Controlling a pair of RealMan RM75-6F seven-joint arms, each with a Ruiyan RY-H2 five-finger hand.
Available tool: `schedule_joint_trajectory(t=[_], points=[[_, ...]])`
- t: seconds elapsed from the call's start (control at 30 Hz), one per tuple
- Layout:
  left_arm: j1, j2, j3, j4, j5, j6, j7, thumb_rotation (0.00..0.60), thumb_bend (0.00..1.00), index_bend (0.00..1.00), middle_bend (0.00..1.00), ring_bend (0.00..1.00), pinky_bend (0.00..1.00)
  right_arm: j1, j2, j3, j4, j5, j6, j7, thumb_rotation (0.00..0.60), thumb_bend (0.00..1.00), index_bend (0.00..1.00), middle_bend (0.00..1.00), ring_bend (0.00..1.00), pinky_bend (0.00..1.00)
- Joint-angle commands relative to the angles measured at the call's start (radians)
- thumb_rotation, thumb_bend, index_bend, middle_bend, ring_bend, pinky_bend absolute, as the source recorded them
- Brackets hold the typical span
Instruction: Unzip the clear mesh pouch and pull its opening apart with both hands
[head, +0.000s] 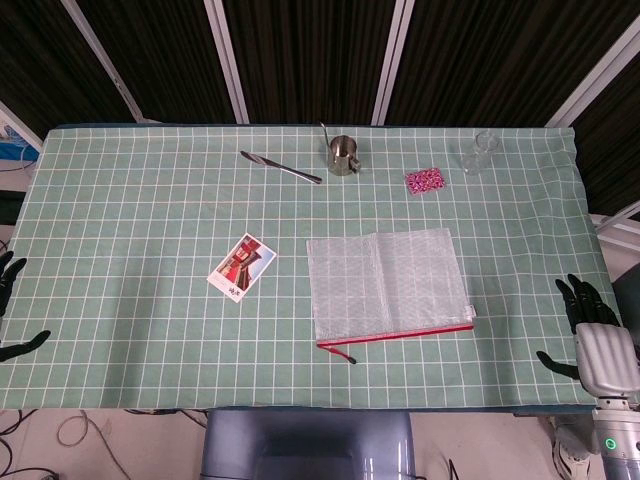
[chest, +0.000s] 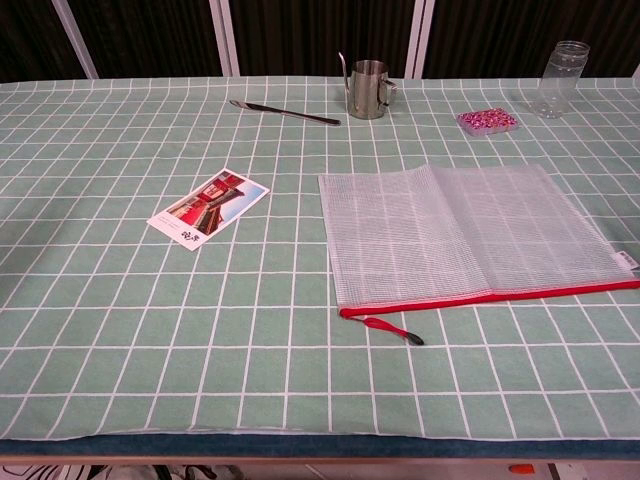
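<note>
The clear mesh pouch (head: 388, 283) (chest: 470, 232) lies flat on the green checked tablecloth, right of centre. Its red zipper edge (chest: 500, 296) faces the near table edge. The zipper pull with its red tab (chest: 392, 331) sits at the pouch's left near corner. My right hand (head: 590, 330) hovers at the table's right edge, fingers spread, holding nothing, well right of the pouch. Only the fingertips of my left hand (head: 12, 305) show at the far left edge, spread apart and empty. Neither hand appears in the chest view.
A picture card (head: 242, 267) lies left of the pouch. Along the far side lie a metal knife (head: 281, 167), a steel cup (head: 344, 154), a pink patterned packet (head: 425, 180) and a clear glass jar (head: 479, 153).
</note>
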Motion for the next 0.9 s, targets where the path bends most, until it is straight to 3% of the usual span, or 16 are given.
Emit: schedule_joint_trajectory(t=[0.03, 0.47, 0.7, 0.77, 0.9], points=[[0.000, 0.000, 0.000, 0.000, 0.000, 0.000, 0.000, 0.600, 0.06, 0.00, 0.00, 0.00, 0.00, 0.000, 0.000, 0.000, -0.001, 0.000, 0.000, -0.001, 0.600, 0.07, 0.00, 0.00, 0.00, 0.21], [-0.005, -0.004, -0.003, -0.004, -0.011, -0.012, 0.008, 0.600, 0.06, 0.00, 0.00, 0.00, 0.00, 0.007, 0.006, 0.004, -0.022, -0.028, 0.012, 0.010, 0.600, 0.07, 0.00, 0.00, 0.00, 0.21], [-0.011, -0.013, -0.009, -0.006, -0.025, -0.023, 0.035, 0.600, 0.06, 0.00, 0.00, 0.00, 0.00, 0.028, 0.037, 0.010, -0.107, -0.078, 0.010, 0.033, 0.600, 0.07, 0.00, 0.01, 0.02, 0.24], [-0.013, -0.015, -0.011, -0.010, -0.032, -0.028, 0.041, 0.600, 0.06, 0.00, 0.00, 0.00, 0.00, 0.043, 0.050, 0.011, -0.144, -0.101, -0.004, 0.036, 0.600, 0.08, 0.00, 0.07, 0.09, 0.31], [-0.012, -0.017, -0.014, -0.012, -0.033, -0.022, 0.053, 0.600, 0.06, 0.00, 0.00, 0.00, 0.00, 0.114, 0.051, 0.026, -0.228, -0.147, -0.076, 0.003, 0.600, 0.11, 0.00, 0.34, 0.35, 0.52]])
